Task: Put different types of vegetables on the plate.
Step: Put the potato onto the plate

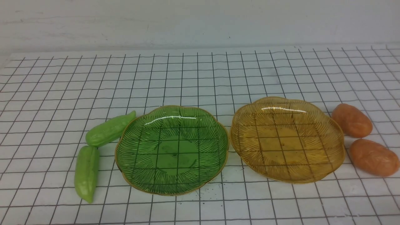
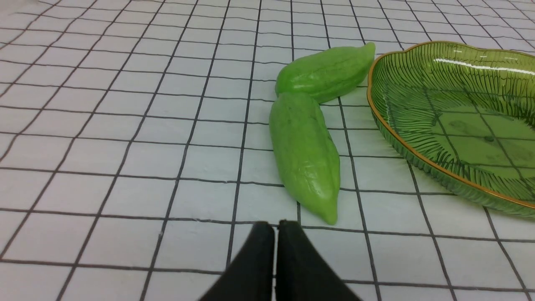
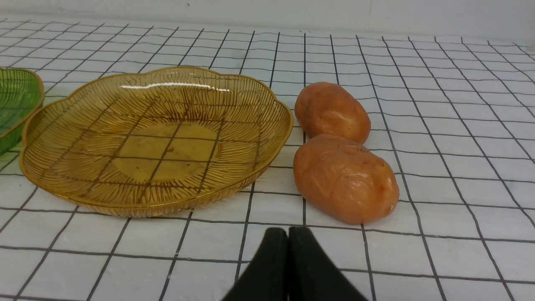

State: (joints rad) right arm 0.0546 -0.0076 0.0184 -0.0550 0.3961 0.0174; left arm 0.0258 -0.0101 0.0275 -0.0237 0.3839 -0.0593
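Note:
Two light-green cucumber-like vegetables lie left of the green plate (image 1: pixel 134 175): a far one (image 1: pixel 109 129) touching its rim and a near one (image 1: pixel 86 172). Two orange-brown potato-like vegetables lie right of the amber plate (image 1: pixel 331 162): a far one (image 1: pixel 351 120) and a near one (image 1: pixel 373 157). Both plates hold nothing. Neither arm shows in the front view. My left gripper (image 2: pixel 276 228) is shut and empty, just short of the near cucumber's (image 2: pixel 305 152) tip. My right gripper (image 3: pixel 287 234) is shut and empty, close to the near potato (image 3: pixel 345 177).
The table wears a white cloth with a black grid (image 1: pixel 200 72). A pale wall (image 1: pixel 200 22) stands at its far edge. The two plates sit side by side, almost touching. The green plate's rim shows in the left wrist view (image 2: pixel 376 108), the amber plate's in the right wrist view (image 3: pixel 276 100).

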